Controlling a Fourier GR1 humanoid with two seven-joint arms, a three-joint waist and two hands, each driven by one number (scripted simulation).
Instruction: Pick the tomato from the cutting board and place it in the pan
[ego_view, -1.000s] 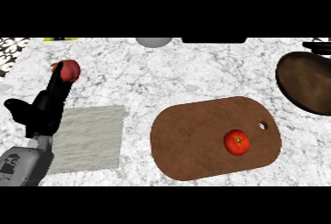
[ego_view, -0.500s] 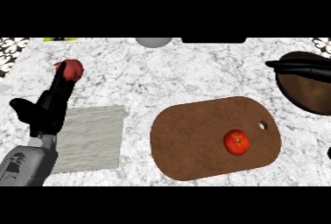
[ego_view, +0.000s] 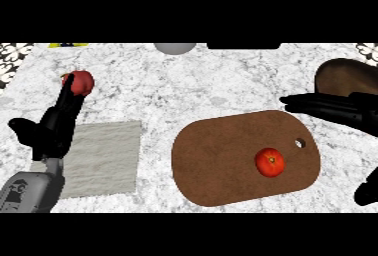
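Fig.: tomato (ego_view: 270, 161) lying on cutting board (ego_view: 221, 160), not yet picked. R hand (ego_view: 332, 109), fingers straight, hovering betw. board & pan (ego_view: 347, 77). L hand (ego_view: 55, 125) holding a red fruit, fingers closed. Grasp and placing remaining.

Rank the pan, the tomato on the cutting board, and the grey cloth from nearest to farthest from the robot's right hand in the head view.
From the right hand:
1. Pan, at the right edge, just beyond the hand and partly hidden by it.
2. Tomato, on the cutting board, below the fingers.
3. Grey cloth, far left, by the left hand.
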